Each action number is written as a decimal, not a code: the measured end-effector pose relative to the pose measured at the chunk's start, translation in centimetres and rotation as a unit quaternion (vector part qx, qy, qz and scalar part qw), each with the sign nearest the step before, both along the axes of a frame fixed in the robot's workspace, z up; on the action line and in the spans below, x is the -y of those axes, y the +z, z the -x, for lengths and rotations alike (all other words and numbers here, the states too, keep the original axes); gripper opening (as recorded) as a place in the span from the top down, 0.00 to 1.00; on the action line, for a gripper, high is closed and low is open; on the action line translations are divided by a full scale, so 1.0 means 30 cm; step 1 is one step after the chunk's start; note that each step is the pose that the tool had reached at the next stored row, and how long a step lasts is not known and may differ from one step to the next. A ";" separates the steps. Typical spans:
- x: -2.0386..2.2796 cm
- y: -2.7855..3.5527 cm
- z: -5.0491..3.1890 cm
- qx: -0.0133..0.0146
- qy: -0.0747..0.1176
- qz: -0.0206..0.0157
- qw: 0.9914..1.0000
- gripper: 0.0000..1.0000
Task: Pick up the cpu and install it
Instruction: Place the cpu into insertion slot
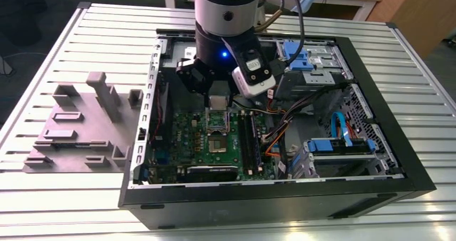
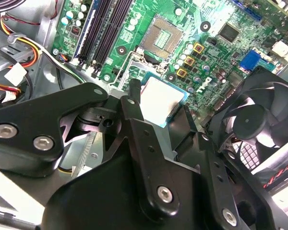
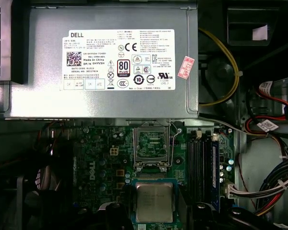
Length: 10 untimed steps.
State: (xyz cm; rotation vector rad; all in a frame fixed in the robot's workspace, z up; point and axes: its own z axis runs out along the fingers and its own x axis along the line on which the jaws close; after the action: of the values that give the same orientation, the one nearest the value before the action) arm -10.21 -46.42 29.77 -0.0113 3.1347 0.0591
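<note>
Inside the open computer case (image 1: 390,139), above the green motherboard (image 2: 146,17): the gripper (image 2: 159,104) is narrowed onto the cpu (image 2: 161,96). The fingers (image 2: 133,93) appear to press two opposite edges of it. Its silvery lid faces up, and the chip hangs clear of the board, unseated. The socket (image 2: 162,36) lies open and empty just beyond it, with the pin field bare in the second wrist view.

Risks, judged from this state:

- Misalignment. In the second wrist view the chip reads as offset from the socket, not squarely over it. Lowered off-centre or slightly rotated, a corner would land on the socket wall or the pins. Bent pins would be the costly outcome.
- Orientation. The notches and corner mark cannot be made out, so it cannot be told whether the chip matches the socket's keying. A wrong turn would keep it from seating.
- Tilt. The grip is on thin edges alone. A small slip would tip the chip and put one edge in first.
- Drop. Released from height, it could bounce onto the pins or skate across the board.
- Crowding. Memory slots (image 2: 103,28) run along one side of the socket, a fan (image 2: 259,120) stands nearby, and cables (image 2: 19,48) lie close. The broad finger links could brush any of them during a descent.
</note>
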 end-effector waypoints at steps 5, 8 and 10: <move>0.000 0.000 0.000 0.000 0.000 0.000 1.000 0.53; 0.000 -0.007 0.000 0.000 0.000 0.000 1.000 0.53; 0.000 -0.015 0.000 0.000 0.000 0.000 1.000 0.53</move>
State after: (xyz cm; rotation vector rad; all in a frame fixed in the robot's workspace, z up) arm -10.21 -46.41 29.31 -0.0112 3.1347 0.0591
